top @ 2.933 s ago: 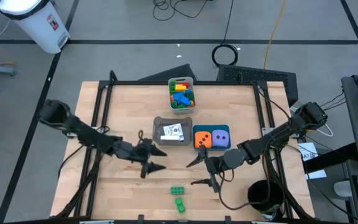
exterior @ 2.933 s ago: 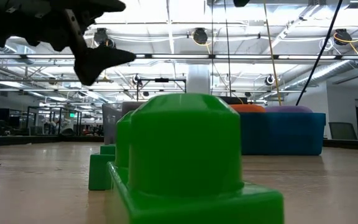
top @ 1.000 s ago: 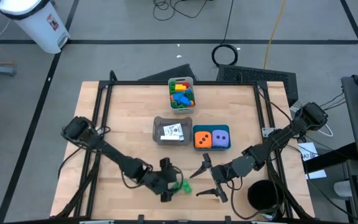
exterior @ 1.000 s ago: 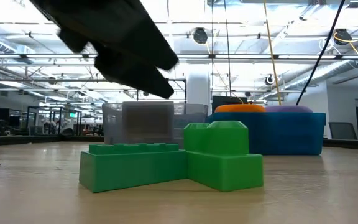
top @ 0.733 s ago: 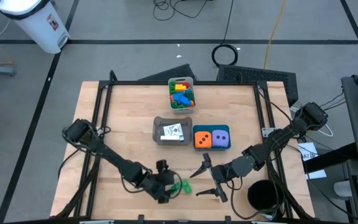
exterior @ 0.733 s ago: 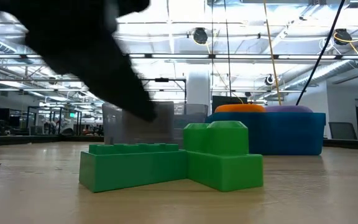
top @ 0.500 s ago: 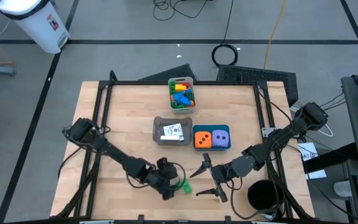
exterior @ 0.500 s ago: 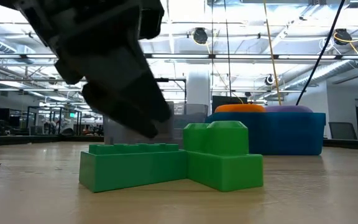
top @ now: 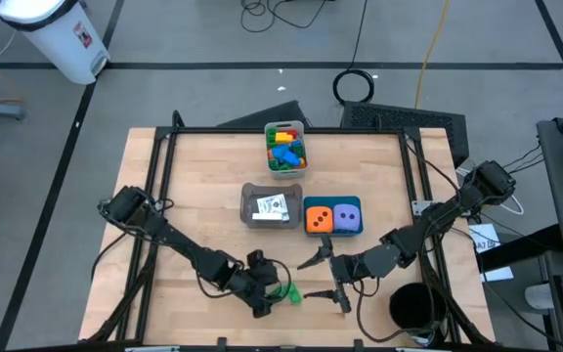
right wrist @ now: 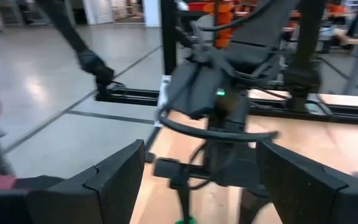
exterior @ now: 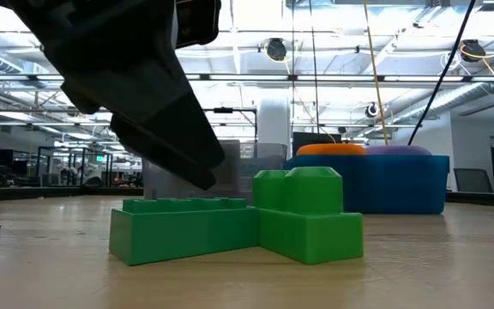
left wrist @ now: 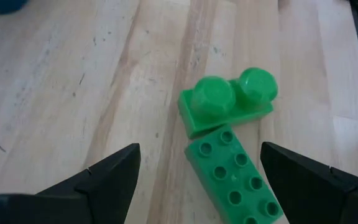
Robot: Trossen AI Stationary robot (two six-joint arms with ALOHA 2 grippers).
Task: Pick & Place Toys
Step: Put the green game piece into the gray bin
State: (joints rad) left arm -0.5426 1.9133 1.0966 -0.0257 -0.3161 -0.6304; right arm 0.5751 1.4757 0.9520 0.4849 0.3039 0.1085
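Note:
Two green bricks lie side by side on the wooden table near its front edge: a long flat one [left wrist: 235, 180] [exterior: 183, 227] and a taller one with two round studs [left wrist: 229, 99] [exterior: 307, 223]. In the high view they show as one green patch [top: 287, 291]. My left gripper [top: 270, 289] [left wrist: 199, 149] hangs open just above them, slanting down from the table's left, a finger on either side and touching neither. My right gripper [top: 327, 279] is open, level and clear of the table, just right of the bricks.
Toward the far edge stands a pale bin [top: 285, 147] of mixed bricks. At mid-table are a grey bin [top: 272, 207] holding a card and a teal bin [top: 333, 217] [exterior: 384, 180] with an orange and a purple die. Black frame rails run along the table's edges.
My left gripper has sunk well down toward the green bricks and rolled at the wrist, staying open. My right gripper has swung slightly at the wrist without leaving its place. The bricks have moved closer together.

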